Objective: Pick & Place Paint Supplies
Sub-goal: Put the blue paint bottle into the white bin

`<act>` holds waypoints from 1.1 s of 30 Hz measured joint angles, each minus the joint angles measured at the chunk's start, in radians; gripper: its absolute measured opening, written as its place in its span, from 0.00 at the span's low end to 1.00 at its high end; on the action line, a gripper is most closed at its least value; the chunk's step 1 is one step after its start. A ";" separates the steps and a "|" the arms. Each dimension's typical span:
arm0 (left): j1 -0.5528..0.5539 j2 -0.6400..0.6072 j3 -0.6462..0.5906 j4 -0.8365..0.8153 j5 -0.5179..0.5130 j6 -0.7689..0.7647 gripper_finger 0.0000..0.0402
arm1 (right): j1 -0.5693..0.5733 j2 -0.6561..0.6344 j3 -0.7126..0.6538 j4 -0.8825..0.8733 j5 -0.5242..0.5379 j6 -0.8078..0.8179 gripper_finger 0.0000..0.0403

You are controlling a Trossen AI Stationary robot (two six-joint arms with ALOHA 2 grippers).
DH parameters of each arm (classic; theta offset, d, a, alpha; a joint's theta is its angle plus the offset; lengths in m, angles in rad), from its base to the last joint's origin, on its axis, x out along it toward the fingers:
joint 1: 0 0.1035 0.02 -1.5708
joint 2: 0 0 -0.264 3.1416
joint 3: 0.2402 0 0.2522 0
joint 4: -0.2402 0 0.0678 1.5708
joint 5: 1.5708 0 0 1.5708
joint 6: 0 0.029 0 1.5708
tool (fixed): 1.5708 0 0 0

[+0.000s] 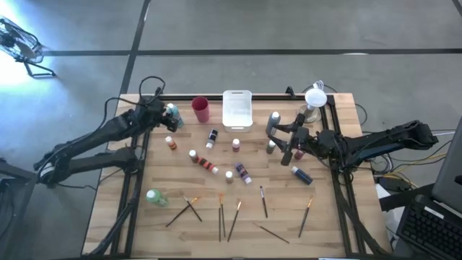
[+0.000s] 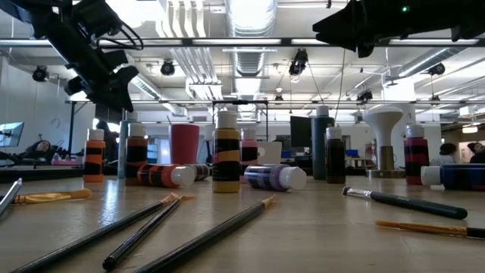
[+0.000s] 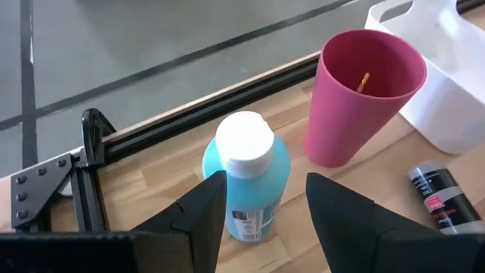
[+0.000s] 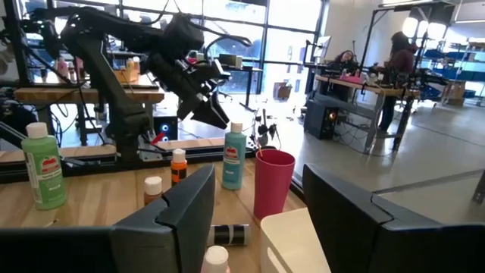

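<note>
A teal paint bottle (image 3: 246, 178) with a white cap stands upright near the table's far left corner (image 1: 173, 115), beside the magenta cup (image 3: 364, 98). My left gripper (image 3: 265, 182) is open and hovers over the bottle (image 4: 233, 157), one finger on either side of the cap. My right gripper (image 1: 283, 144) is open and empty above the table's right half, among small bottles. Other bottles stand or lie mid-table (image 1: 209, 165). A green bottle (image 1: 155, 196) stands at the near left. Several thin brushes (image 1: 221, 217) lie flat along the near edge.
The translucent white tray (image 1: 237, 110) sits at the far edge right of the cup. A white mushroom-shaped object (image 1: 315, 101) stands at the far right corner. A dark bottle (image 3: 439, 197) lies near the cup. Black frame rails (image 3: 189, 114) border the table. People are in the room behind (image 4: 398, 57).
</note>
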 joint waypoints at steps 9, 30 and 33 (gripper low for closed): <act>0.000 0.081 0.000 0.059 -0.007 0.033 0.47 | -0.004 0.000 -0.002 -0.001 0.000 0.004 0.46; 0.000 0.100 0.000 0.102 -0.068 0.032 0.47 | -0.004 0.000 -0.011 -0.002 -0.002 0.011 0.50; 0.001 0.100 0.000 0.121 -0.080 0.034 0.47 | -0.004 0.000 -0.012 -0.002 -0.002 0.011 0.50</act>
